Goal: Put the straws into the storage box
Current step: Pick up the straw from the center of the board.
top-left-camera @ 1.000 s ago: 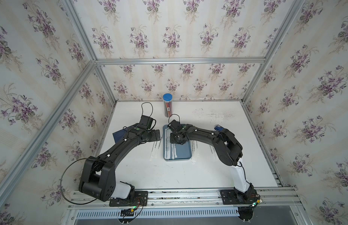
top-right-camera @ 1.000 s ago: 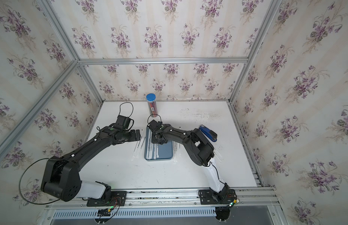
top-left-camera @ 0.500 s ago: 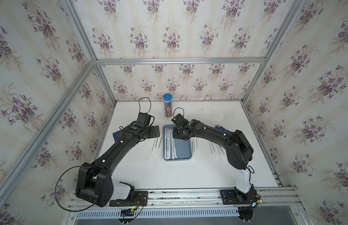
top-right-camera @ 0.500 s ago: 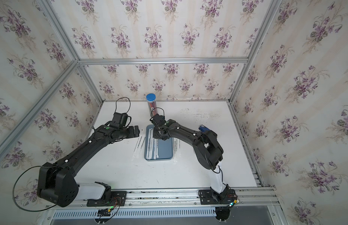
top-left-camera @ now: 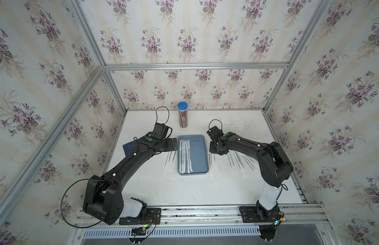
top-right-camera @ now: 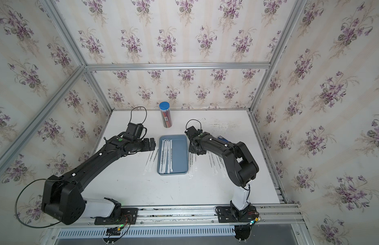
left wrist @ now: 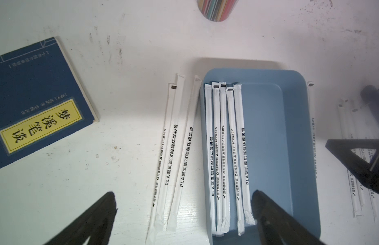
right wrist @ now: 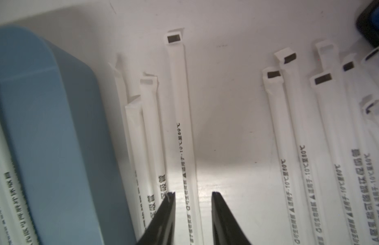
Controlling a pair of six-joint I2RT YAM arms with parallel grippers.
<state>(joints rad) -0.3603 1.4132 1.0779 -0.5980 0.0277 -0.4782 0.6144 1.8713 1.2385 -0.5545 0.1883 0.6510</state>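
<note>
Pick step in hand: several straws (left wrist: 224, 148) lie inside storage box (left wrist: 290, 148), others loose on either side of it; right gripper (right wrist: 192, 194) parted astride one beside box, nothing held; left gripper (left wrist: 183, 193) wide, empty; next move likely needs a descent and square close on that single one.

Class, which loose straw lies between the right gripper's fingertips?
The outermost straw of the cluster beside the storage box; its dark-marked end reaches past its neighbours, all outside the right gripper.
</note>
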